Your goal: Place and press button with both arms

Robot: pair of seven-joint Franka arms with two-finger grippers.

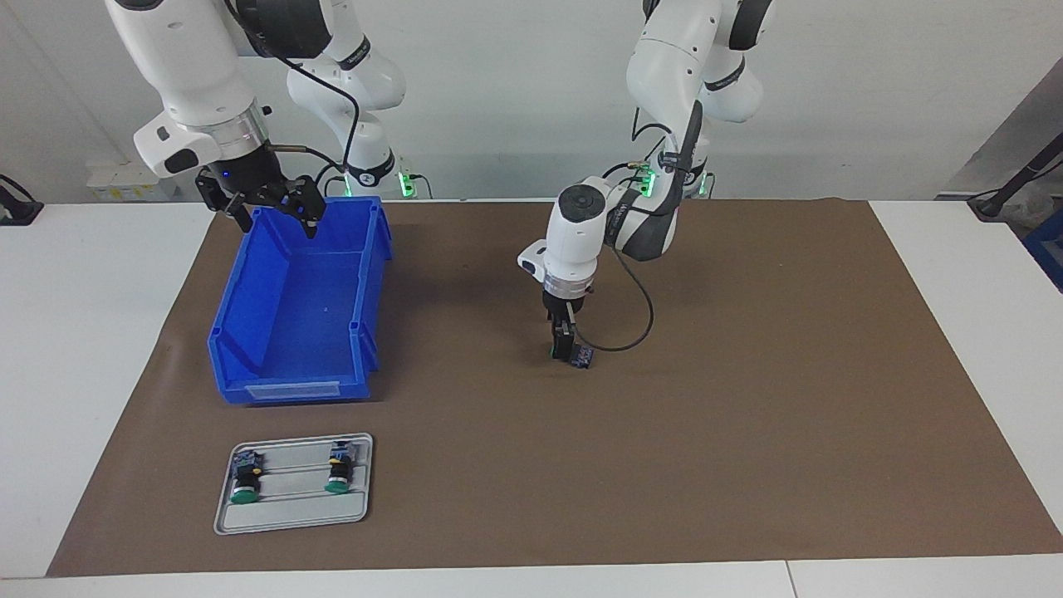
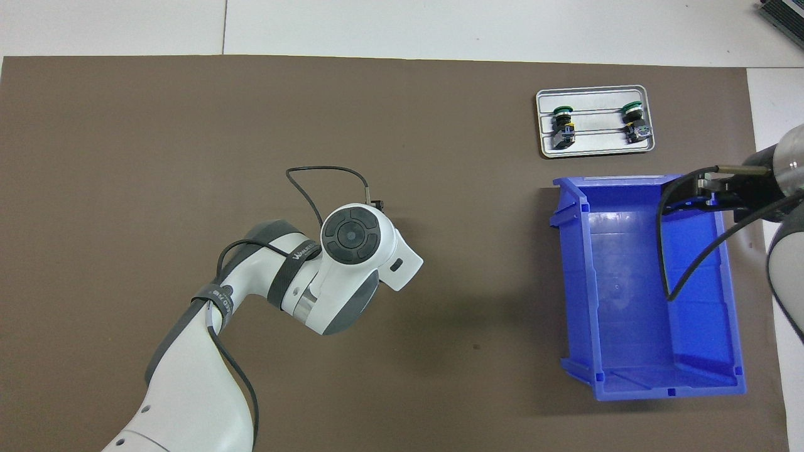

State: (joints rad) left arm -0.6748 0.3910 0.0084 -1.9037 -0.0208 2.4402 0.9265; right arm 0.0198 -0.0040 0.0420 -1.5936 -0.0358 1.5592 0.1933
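A button [image 1: 585, 359] with a green cap and blue-grey terminal block lies on its side on the brown mat [image 1: 747, 415], near the middle. My left gripper [image 1: 567, 353] points straight down with the button between its fingertips, open, tips at mat level. In the overhead view the left arm's wrist [image 2: 352, 235] hides that gripper and the button. My right gripper [image 1: 276, 223] hangs open and empty above the rim of the blue bin [image 1: 249, 332]; it also shows over the bin [image 2: 575, 282] as the right gripper [image 2: 684, 196].
A grey tray [image 1: 291, 515] lies on the mat beside the bin, farther from the robots, with two more green-capped buttons [image 1: 243, 482] [image 1: 338, 472] in it. The tray [image 2: 597, 145] also appears in the overhead view. A black cable [image 1: 639, 324] loops beside the left wrist.
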